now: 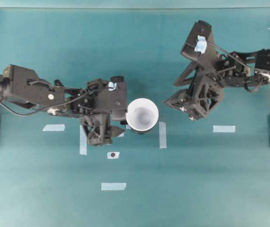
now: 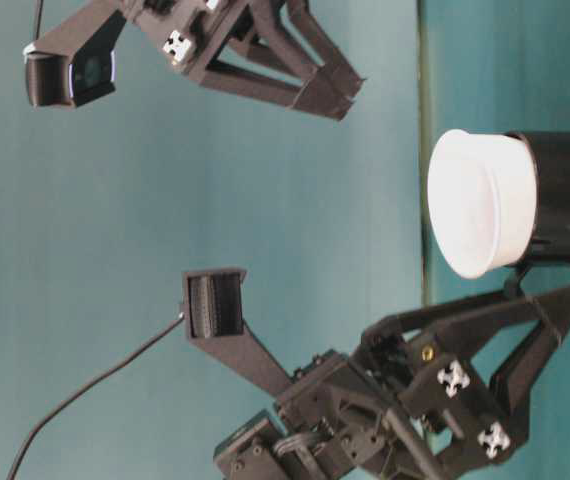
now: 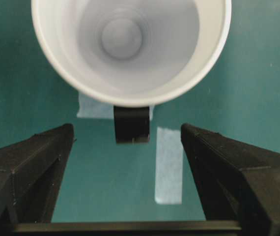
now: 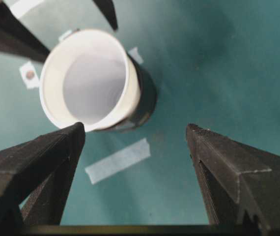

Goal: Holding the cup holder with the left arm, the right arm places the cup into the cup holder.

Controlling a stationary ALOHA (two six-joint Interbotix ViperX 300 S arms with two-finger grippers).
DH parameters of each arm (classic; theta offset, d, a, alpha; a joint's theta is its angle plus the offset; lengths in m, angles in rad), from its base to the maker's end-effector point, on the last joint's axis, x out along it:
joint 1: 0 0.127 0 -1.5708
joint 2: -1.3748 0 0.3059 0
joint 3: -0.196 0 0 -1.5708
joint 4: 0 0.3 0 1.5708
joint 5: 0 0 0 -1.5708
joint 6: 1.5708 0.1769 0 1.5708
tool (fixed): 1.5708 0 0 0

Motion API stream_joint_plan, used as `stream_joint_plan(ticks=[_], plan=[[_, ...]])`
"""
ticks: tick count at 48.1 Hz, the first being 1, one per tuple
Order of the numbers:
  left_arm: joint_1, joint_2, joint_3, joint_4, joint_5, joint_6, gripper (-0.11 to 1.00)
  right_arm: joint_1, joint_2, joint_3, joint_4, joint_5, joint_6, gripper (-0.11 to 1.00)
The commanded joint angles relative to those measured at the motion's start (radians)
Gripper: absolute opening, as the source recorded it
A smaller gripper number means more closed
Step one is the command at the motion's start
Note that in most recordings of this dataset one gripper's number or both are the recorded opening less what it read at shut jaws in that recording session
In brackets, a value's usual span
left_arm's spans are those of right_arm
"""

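Observation:
The white cup [image 1: 142, 115] [image 2: 480, 200] sits upright inside the glossy black cup holder [image 2: 565, 200] [image 4: 147, 98], its upper half rising above the holder. In the left wrist view I look down into the cup [image 3: 130, 44]; the holder's black tab [image 3: 131, 123] points toward me. My left gripper [image 1: 121, 121] [image 3: 127, 127] hangs open just left of the holder, touching nothing. My right gripper [image 1: 178, 108] [image 4: 135, 126] is open and empty, raised to the right of the cup [image 4: 88, 78].
Pale tape strips lie on the teal table: one [image 1: 162, 135] right of the holder, one [image 1: 83, 139] under the left arm, others [image 1: 53, 127] [image 1: 224, 128] [image 1: 113, 186] farther out. A small tape square with a dark dot [image 1: 113, 155] lies in front.

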Motion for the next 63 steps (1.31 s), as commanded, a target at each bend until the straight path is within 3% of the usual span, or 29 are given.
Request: stream_joint_plan(ticks=[1, 33, 63], plan=[[-0.008, -0.051, -0.008, 0.002, 0.011, -0.005, 0.92, 0.008, -0.055, -0.003, 0.002, -0.018, 0.003, 0.89], [-0.021, -0.094, 0.012, 0.003, 0.011, -0.003, 0.92, 0.041, -0.106, 0.083, -0.008, -0.155, -0.006, 0.89], [-0.021, -0.081, 0.006, 0.003, 0.0, -0.003, 0.92, 0.046, -0.109, 0.098, -0.035, -0.161, -0.057, 0.89]])
